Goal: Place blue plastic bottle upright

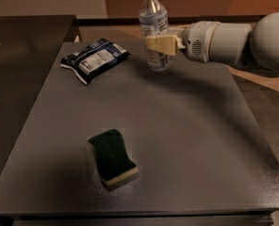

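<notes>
The blue plastic bottle (153, 25) is clear with a white cap and a pale label. It is held nearly upright over the far middle of the dark table (186, 140), its base in the air above the surface. My gripper (159, 45) reaches in from the right and its tan fingers (162, 44) are shut on the bottle's lower body. The white arm stretches off to the right edge.
A flat dark blue snack packet (95, 59) lies at the far left of the table. A green sponge with a yellow underside (112, 157) lies near the front middle. A darker counter (21, 55) adjoins the table on the left.
</notes>
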You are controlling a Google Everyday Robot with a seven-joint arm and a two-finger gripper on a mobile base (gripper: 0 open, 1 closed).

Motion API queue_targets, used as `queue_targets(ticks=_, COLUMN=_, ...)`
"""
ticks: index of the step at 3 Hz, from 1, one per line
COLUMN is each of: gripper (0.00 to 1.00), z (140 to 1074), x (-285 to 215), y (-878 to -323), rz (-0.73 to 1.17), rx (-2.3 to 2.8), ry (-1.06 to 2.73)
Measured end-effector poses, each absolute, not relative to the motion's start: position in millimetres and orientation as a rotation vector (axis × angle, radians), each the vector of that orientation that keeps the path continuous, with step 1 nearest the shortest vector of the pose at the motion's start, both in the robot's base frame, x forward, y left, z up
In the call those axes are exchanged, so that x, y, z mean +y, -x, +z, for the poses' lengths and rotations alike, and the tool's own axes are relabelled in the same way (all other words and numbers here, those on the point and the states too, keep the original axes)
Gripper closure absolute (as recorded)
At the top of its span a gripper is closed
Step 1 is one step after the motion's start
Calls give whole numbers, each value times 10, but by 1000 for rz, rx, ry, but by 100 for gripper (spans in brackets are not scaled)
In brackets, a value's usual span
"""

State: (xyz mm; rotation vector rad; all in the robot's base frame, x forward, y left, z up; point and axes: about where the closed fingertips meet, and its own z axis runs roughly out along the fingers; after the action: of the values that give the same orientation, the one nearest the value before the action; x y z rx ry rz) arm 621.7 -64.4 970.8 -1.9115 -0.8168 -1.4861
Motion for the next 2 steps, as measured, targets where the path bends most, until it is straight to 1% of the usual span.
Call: queue_targets(ticks=2, gripper=100, z=9532, x=-719, y=-6251, rz=-1514, rx=-779, ry=1859)
